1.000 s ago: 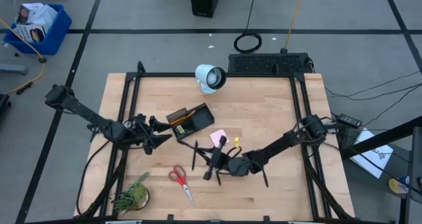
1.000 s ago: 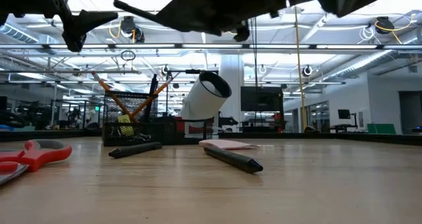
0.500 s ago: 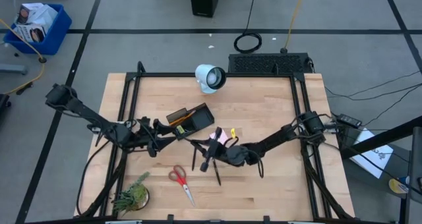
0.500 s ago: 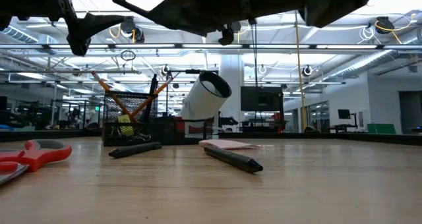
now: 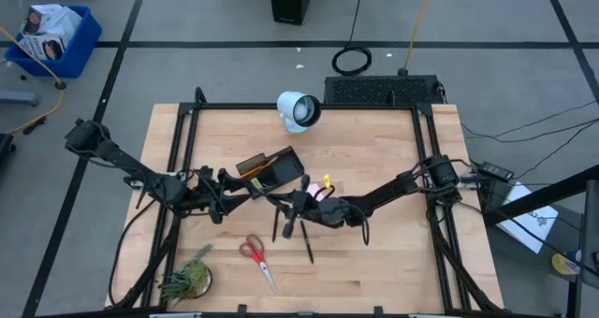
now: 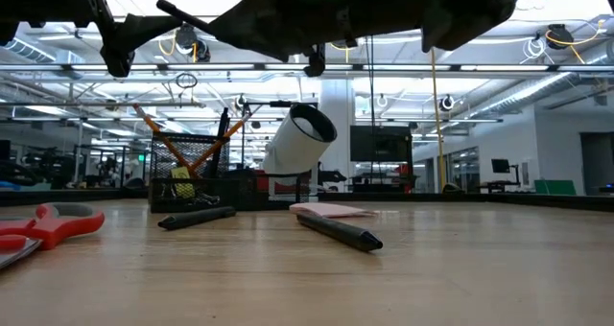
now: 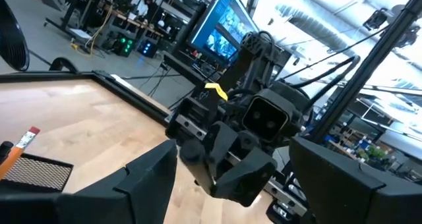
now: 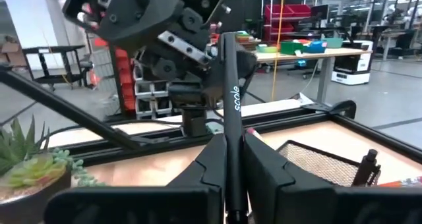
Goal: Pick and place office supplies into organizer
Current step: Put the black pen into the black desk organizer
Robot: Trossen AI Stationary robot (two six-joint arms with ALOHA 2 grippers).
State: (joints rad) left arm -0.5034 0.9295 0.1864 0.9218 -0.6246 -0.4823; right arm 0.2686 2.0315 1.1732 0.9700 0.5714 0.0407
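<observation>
Over the middle of the wooden worktop (image 5: 374,178) the two arms meet nose to nose. The right pincer (image 5: 298,209) is clamped on a slim black pen (image 8: 231,128), which sits between its fingers with white lettering along the barrel; seen from above, the pen pokes out past the fingertips toward the left pincer. It hangs in the air just in front of the organizer (image 5: 270,169), the small black mesh tray, where an orange pencil (image 6: 166,144) and other sticks lean against each other and a bit of yellow shows at the bottom.

The left pincer (image 5: 245,193) hovers just beside the organizer's front corner, facing the right one, its two fingers spread wide with nothing between them.

Down on the worktop two more black pens are lying: one (image 6: 339,231) nearer the front, another (image 6: 197,217) closer to the organizer. The pink sticky-note pad (image 6: 331,210) lies flat behind them, partly under the right arm from above, and a small yellow tag (image 5: 327,180) sits up on that arm. The red-handled scissors (image 5: 256,260) rest well apart near the front left, close to the green plant (image 5: 188,277) at the corner. The white cylindrical lamp (image 5: 299,110) lies tilted at the far edge.
</observation>
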